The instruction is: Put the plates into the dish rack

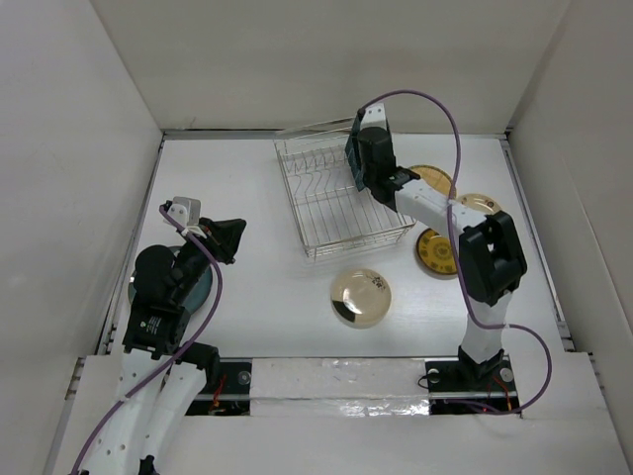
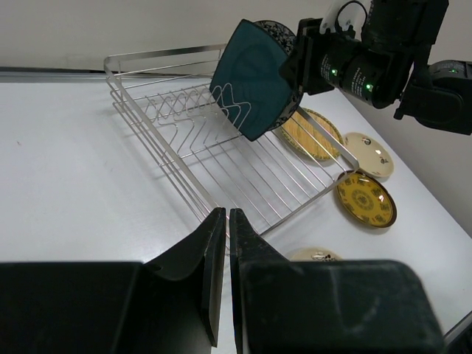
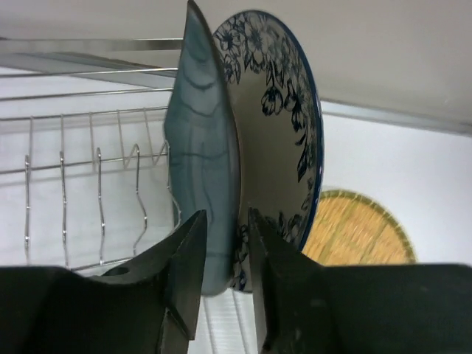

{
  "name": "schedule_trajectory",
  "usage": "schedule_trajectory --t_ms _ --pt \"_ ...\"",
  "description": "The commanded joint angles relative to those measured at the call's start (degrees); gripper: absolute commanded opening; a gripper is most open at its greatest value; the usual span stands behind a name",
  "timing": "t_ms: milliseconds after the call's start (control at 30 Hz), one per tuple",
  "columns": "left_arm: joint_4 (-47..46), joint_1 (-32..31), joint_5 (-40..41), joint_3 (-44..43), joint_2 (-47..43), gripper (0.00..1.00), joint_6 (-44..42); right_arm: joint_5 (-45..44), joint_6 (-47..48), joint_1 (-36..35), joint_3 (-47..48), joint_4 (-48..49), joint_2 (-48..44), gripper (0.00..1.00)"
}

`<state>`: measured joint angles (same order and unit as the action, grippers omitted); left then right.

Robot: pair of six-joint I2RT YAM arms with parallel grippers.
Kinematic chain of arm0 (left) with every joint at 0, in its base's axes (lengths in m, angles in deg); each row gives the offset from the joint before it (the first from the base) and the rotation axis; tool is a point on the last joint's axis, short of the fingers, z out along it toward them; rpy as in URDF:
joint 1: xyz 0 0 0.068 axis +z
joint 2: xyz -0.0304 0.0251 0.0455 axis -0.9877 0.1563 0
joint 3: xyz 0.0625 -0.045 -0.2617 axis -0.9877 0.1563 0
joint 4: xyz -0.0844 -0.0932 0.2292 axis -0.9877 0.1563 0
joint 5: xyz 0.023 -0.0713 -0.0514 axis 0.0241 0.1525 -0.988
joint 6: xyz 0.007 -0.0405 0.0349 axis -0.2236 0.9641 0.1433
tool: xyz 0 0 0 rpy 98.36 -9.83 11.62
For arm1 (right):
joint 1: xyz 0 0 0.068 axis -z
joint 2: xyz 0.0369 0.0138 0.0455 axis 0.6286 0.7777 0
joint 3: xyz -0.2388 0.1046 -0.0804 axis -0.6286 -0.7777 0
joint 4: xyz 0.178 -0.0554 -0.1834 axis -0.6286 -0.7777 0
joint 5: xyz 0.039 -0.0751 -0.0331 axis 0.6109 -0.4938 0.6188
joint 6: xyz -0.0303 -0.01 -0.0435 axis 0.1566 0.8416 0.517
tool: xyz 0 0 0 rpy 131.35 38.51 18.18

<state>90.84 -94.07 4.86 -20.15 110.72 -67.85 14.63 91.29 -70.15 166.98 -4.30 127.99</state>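
White walls box in a pale tabletop (image 1: pixel 257 297), and the dish rack (image 1: pixel 331 208) sits toward its back, a little right of centre. My right gripper (image 3: pixel 225 221) is up at the rack's far right corner, its jaws set a little apart on either side of the upper edge of the square teal plate (image 3: pixel 203 147). The fingers crowd that edge so closely in my wrist view that I cannot tell whether they press on it or have let it go. I carry the plate on edge, slightly tilted, because only that way can it slip down between the upright tines. It stands face to face with the blue-flowered white plate (image 3: pixel 276 125), just beside it at the same end, which I judge leaves the slots further left free for the others. My left gripper (image 2: pixel 227 214) is closed on nothing, high over the tabletop well left of the rack and pointed toward it, out of the right arm's way. A round teal plate (image 1: pixel 205 289) lies flat, partly under that arm. Not yet loaded, a woven-looking gold plate (image 2: pixel 306 133), a cream plate (image 2: pixel 369 151) and a patterned yellow plate (image 2: pixel 366 198) lie flat near the rack's right side, within my right arm's reach, and a glossy gold plate (image 1: pixel 360 297) lies in front of the rack.
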Motion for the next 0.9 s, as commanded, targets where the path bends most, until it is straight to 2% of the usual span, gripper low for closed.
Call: schedule_trajectory --t_ms 0,33,67,167,300,367,400,433,467,533,600,633,667,733,767,867 --pt "-2.4 -0.2 -0.5 -0.1 -0.5 0.04 0.3 -0.8 -7.9 0.0 -1.6 2.0 -5.0 0.51" --pt "-2.4 -0.2 -0.5 -0.1 -0.5 0.04 0.3 -0.2 -8.8 0.5 -1.8 1.8 -5.7 0.51" --pt "-2.4 -0.2 -0.5 -0.1 -0.5 0.04 0.4 0.4 -10.4 0.5 -2.4 1.1 -6.5 0.59" --pt "-2.3 -0.2 -0.5 -0.1 -0.7 0.04 0.4 1.7 -12.6 0.5 -3.8 0.3 -11.4 0.70" --pt "-2.3 -0.2 -0.2 -0.1 -0.9 0.04 0.3 2.8 -17.9 0.5 -9.7 -0.5 -21.7 0.72" --pt "-2.3 -0.2 -0.1 -0.1 -0.9 0.04 0.3 5.5 -23.4 -0.5 -19.2 2.2 -28.0 0.48" --pt "-2.3 -0.2 0.0 -0.1 -0.9 0.04 0.3 6.5 -25.4 -0.5 -23.2 3.2 -34.7 0.30" --pt "-2.3 -0.2 0.0 -0.1 -1.0 0.04 0.3 8.9 -27.3 -1.0 -31.5 4.2 -38.0 0.14" --pt "-2.3 -0.2 -0.1 -0.1 -1.0 0.04 0.4 10.1 -31.1 -1.1 -35.5 4.7 -41.2 0.00" --pt "-2.4 -0.2 -0.1 -0.1 -1.0 0.04 0.4 14.2 -33.5 -1.6 -42.5 3.6 -49.6 0.00" --pt "-2.4 -0.2 -0.3 -0.1 -1.0 0.04 0.4 16.2 -36.7 -1.6 -49.9 -2.9 -54.4 0.00" --pt "-2.4 -0.2 -0.3 -0.1 -1.0 0.04 0.4 19.9 -37.3 -1.6 -52.1 -4.3 -58.7 0.00" --pt "-2.5 -0.2 -0.3 -0.1 -1.1 0.04 0.5 22.1 -39.2 -1.6 -55.9 -9.0 -60.6 0.11" --pt "-2.4 -0.2 -0.1 -0.1 -1.2 0.04 0.4 28.2 -41.5 -1.6 -59.5 -11.5 -64.7 0.34" --pt "-2.4 -0.2 0.1 -0.1 -1.4 0.04 0.4 30.1 -44.0 -1.6 -61.3 -12.7 -65.7 0.50" --pt "-2.3 -0.2 0.4 -0.1 -1.6 0.04 0.4 37.9 -47.9 -1.6 -68.2 -10.0 -67.4 0.65"
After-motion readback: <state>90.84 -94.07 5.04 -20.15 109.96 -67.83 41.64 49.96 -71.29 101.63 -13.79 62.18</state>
